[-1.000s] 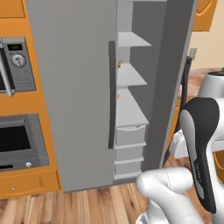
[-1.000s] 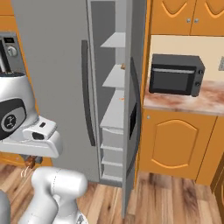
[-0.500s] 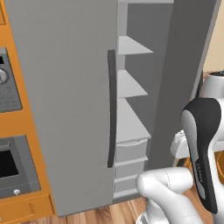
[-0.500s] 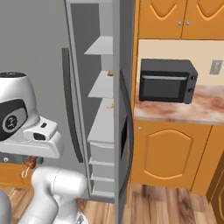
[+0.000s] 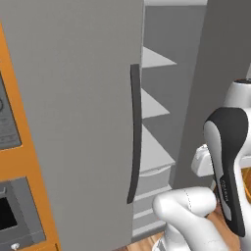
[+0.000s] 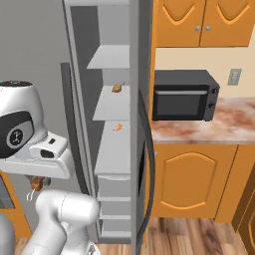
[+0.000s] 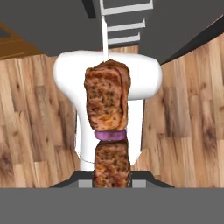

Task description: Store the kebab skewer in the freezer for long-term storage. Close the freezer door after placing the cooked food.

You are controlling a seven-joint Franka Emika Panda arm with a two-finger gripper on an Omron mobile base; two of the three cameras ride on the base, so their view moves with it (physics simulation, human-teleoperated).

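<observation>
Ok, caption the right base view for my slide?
Open freezer beside the microwave; arm holds kebab skewer low.

Readable text: none on any surface.
Microwave (image 6: 185, 95): front plain, no legible brand or digits.
Wall outlet (image 6: 234, 76): unmarked.
Arm logo (image 6: 16, 138): a round emblem, too small to read.

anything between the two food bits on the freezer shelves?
Right base view: brown item sits one shelf above the orange curled item; between them just that shelf board and bare space.

Kebab skewer (image 7: 107, 131), brown meat chunks with a purple ring, sits in my jaws; freezer (image 6: 113, 149) stands open, door (image 6: 144, 124) swung wide.
</observation>
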